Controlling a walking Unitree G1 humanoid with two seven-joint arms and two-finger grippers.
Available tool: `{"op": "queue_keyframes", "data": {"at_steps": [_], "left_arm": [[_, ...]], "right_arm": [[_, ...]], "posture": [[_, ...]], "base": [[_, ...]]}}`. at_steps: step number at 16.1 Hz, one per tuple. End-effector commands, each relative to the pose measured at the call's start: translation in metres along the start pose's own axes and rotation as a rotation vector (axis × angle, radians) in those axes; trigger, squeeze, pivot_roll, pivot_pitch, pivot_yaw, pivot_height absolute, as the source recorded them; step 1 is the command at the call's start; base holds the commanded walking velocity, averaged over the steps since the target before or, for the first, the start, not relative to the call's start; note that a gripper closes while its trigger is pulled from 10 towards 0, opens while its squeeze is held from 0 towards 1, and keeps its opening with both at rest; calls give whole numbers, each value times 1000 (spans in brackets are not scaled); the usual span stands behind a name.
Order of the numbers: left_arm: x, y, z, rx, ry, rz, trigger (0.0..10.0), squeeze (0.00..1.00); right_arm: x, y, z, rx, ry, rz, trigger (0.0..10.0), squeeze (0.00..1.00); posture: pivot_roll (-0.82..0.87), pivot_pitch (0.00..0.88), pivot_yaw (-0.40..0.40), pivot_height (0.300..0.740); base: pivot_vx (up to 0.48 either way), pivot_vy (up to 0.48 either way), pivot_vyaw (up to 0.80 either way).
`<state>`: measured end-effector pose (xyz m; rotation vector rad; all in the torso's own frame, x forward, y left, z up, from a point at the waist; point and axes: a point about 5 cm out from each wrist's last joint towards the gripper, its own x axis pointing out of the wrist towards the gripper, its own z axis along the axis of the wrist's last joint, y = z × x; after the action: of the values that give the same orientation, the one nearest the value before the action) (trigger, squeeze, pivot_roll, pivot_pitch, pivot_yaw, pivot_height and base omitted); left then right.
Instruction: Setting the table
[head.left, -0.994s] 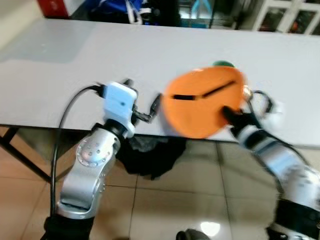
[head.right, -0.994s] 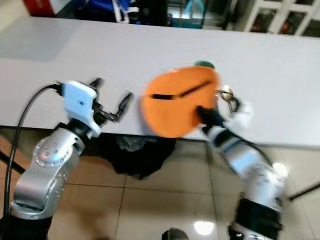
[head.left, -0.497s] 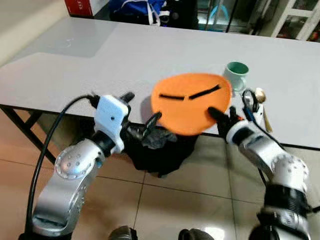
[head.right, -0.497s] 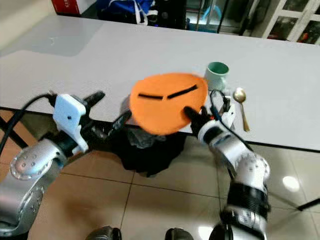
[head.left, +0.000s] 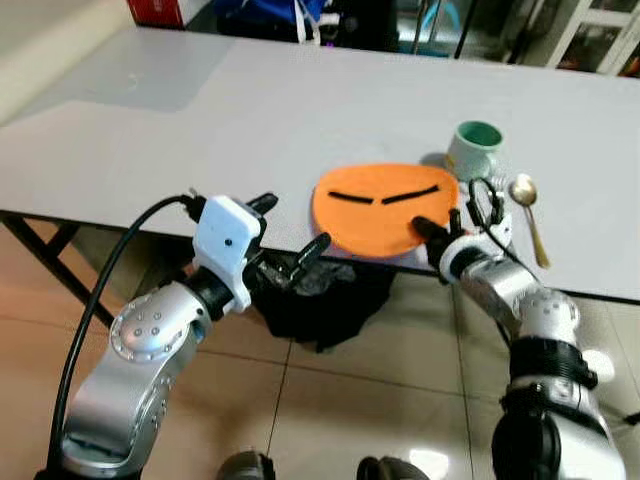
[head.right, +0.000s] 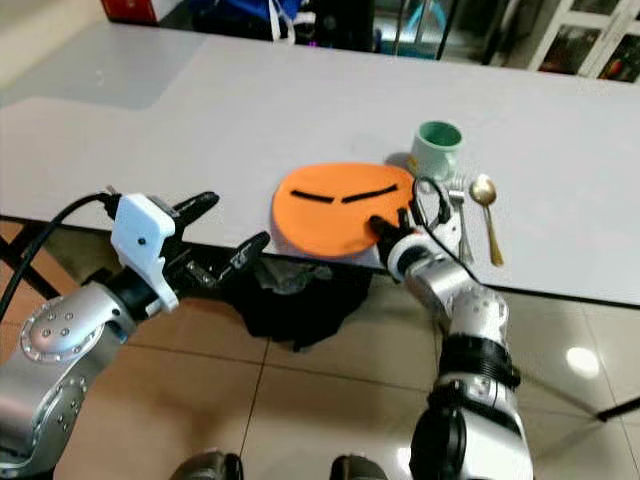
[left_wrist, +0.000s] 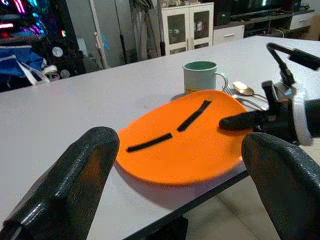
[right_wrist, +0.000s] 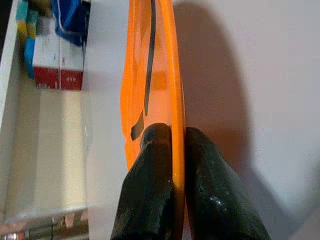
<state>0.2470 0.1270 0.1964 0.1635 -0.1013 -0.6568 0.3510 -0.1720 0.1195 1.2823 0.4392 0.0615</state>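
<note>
We are setting down the orange plate (head.left: 385, 208), pinched at its rim by our right gripper (head.left: 432, 235), just above the table (head.left: 150, 140) near its edge beside the green mug (head.left: 473, 148); next we release it, left gripper (head.left: 290, 235) idle, spread wide.

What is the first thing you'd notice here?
The big orange plate with two black stripes, at the near edge of the grey table. The right claw pinches its rim. Just behind it stands a green mug, with a spoon lying beside.
</note>
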Motion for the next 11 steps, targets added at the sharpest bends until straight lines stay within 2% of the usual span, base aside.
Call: {"op": "queue_keyframes", "data": {"at_steps": [1, 5, 6, 11], "left_arm": [[0, -7, 1, -9, 2, -47, 10000, 0], [-2, -12, -4, 10, 49, -87, 10000, 0], [-2, -12, -2, 6, 43, -88, 10000, 0], [-2, -15, -1, 4, 44, -105, 10000, 0]], "right_arm": [[0, 1, 13, 6, -63, 5, 10000, 0], [3, -10, 22, -2, -122, -56, 10000, 0], [4, -13, 25, -61, -137, -84, 10000, 0], [8, -15, 25, -105, -99, -100, 10000, 8]], "posture": [[31, 116, -22, 740], [32, 118, -18, 740], [33, 119, -18, 740], [33, 116, -19, 740]], "base": [[0, 0, 0], [0, 0, 0], [0, 0, 0], [0, 0, 0]]}}
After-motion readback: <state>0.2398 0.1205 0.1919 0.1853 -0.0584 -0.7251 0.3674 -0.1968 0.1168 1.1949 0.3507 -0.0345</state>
